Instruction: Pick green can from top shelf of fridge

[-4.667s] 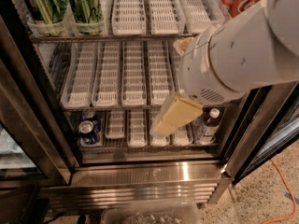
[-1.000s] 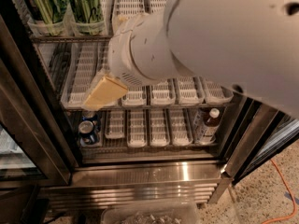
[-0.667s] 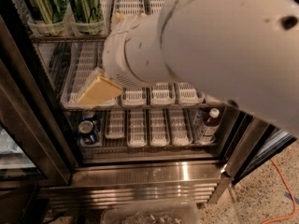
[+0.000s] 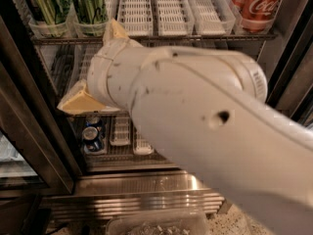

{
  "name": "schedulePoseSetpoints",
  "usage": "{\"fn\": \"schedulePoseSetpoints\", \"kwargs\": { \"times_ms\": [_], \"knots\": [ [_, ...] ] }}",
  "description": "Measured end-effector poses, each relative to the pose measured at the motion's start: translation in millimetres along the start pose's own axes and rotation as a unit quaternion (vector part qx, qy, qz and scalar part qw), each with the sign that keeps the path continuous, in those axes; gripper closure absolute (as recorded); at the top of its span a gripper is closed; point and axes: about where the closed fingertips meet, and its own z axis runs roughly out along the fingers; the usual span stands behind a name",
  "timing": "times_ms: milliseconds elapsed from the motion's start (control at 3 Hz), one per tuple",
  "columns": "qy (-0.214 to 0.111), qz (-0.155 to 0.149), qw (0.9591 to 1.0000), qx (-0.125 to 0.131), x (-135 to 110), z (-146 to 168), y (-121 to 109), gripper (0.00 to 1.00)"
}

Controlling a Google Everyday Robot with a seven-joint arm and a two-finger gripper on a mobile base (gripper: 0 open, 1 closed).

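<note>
Two green cans [image 4: 46, 4] [image 4: 89, 4] stand side by side at the left end of the top shelf [image 4: 171, 13], in white slotted lanes with clear front lips. My gripper [image 4: 87, 65] is open in front of the fridge [image 4: 29, 111], just below and right of the green cans. One tan finger [image 4: 78, 102] hangs at middle-shelf height. The other finger [image 4: 115, 31] reaches the top shelf's front edge beside the right green can. It holds nothing. My white arm [image 4: 205, 121] hides most of the middle shelf.
A red Coca-Cola can [image 4: 257, 6] stands at the top shelf's right end. A small blue can [image 4: 91, 133] sits on the bottom rack. Dark door frames flank the opening. The stainless base [image 4: 146, 195] and a clear bin [image 4: 156, 226] lie below.
My gripper has moved left and up towards the green cans. A second finger now shows at the top shelf's edge, and the arm covers more of the fridge.
</note>
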Motion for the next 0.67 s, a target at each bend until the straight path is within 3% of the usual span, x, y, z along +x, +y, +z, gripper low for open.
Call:
{"fn": "schedulePoseSetpoints", "kwargs": {
  "times_ms": [333,667],
  "knots": [
    [-0.026,0.03,0.9971,0.065,-1,-11,-16,0.0],
    [-0.054,0.081,0.9894,0.108,-1,-17,-37,0.0]
  ]
}}
